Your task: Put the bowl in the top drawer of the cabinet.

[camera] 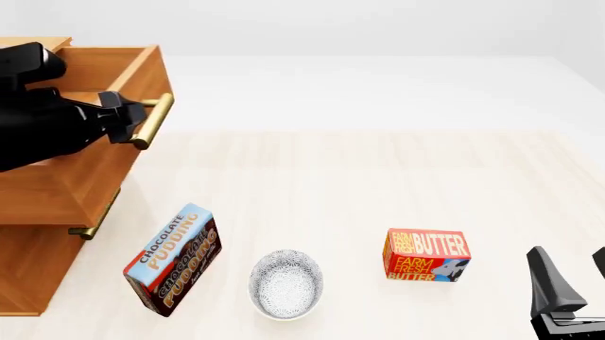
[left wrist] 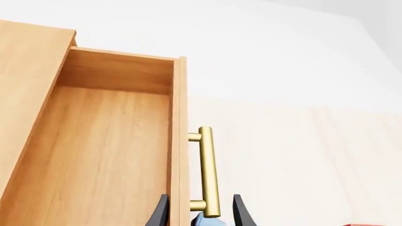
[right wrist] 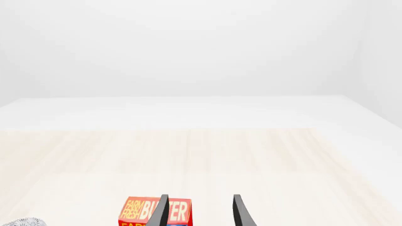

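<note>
Left claw [camera: 126,122] spread astride top drawer [camera: 90,152] handle [camera: 152,120]; drawer open and empty. Right claw [camera: 572,273] apart, cropped. Bowl [camera: 285,283] on desk [camera: 378,184].

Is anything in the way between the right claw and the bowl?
Partly. The butter box stands on the table between the right claw and the bowl, a bit farther back. A path along the near edge looks free.

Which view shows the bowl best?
The front view: the whole bowl sits on the table between the pudding box and butter box. The right wrist view catches only its rim at the frame edge; the left wrist view shows none.
</note>
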`<action>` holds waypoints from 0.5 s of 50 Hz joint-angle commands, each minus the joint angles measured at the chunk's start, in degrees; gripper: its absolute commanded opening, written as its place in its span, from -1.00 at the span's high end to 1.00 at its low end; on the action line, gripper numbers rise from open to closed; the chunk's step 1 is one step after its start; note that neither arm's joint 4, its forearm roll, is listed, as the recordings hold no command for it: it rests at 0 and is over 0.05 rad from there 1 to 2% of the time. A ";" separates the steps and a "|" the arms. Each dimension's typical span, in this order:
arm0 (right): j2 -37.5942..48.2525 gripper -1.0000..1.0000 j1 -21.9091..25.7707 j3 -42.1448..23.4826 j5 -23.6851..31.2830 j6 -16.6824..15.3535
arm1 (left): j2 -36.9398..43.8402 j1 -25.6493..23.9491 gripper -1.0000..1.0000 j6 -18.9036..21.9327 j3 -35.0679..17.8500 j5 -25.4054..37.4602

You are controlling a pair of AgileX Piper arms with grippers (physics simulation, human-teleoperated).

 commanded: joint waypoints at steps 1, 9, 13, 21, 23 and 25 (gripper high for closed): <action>0.00 -1.00 0.00 0.00 0.00 0.01 | 5.78 -1.98 -1.00 2.97 3.90 -0.43; 0.01 -1.00 0.00 0.00 0.00 0.01 | 6.25 -3.86 -1.00 3.46 3.50 -0.44; -0.01 -1.00 -0.01 0.00 0.00 0.00 | 6.64 -4.05 -1.00 3.53 3.17 -0.57; 0.01 -1.00 0.00 0.00 0.00 0.00 | 7.29 -5.47 -1.00 3.31 3.15 -1.32; 0.00 -1.00 0.00 0.00 0.00 0.00 | 7.35 -6.01 -1.00 3.23 2.75 -1.13; -0.01 -1.00 0.00 0.00 0.00 0.00 | 7.24 -6.49 -1.00 3.25 2.49 -0.99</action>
